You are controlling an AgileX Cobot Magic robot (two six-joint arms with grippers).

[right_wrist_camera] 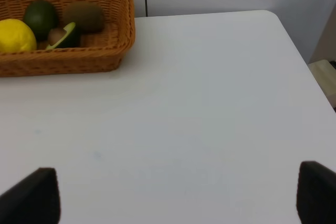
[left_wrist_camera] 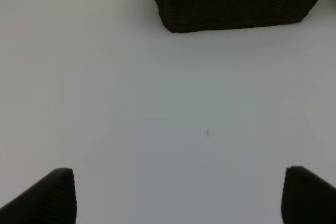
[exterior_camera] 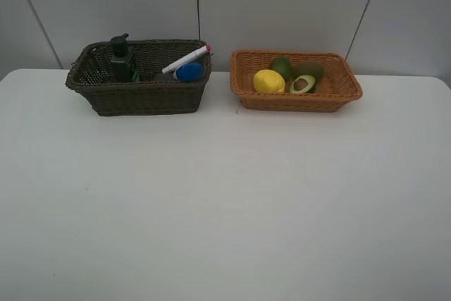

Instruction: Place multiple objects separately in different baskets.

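The dark brown basket (exterior_camera: pixel 141 96) at the back left holds a dark green pump bottle (exterior_camera: pixel 122 60), a white pink-tipped marker (exterior_camera: pixel 187 59) leaning on its rim and a blue-capped tube (exterior_camera: pixel 189 71). In the light orange basket (exterior_camera: pixel 296 98) to its right lie a yellow lemon (exterior_camera: pixel 268 81), a whole avocado (exterior_camera: pixel 281 67), a halved avocado (exterior_camera: pixel 303 84) and a brown kiwi (exterior_camera: pixel 311 70). My left gripper (left_wrist_camera: pixel 178 198) is open over bare table, well short of the dark basket (left_wrist_camera: pixel 236 9). My right gripper (right_wrist_camera: pixel 176 198) is open and empty, off to the side of the orange basket (right_wrist_camera: pixel 68 59).
The white table (exterior_camera: pixel 225 202) runs from the baskets to the front edge. Grey wall panels stand right behind the baskets. The table's right edge (right_wrist_camera: pixel 294 40) and a pale object beyond it (right_wrist_camera: pixel 323 74) show in the right wrist view. Neither arm shows in the high view.
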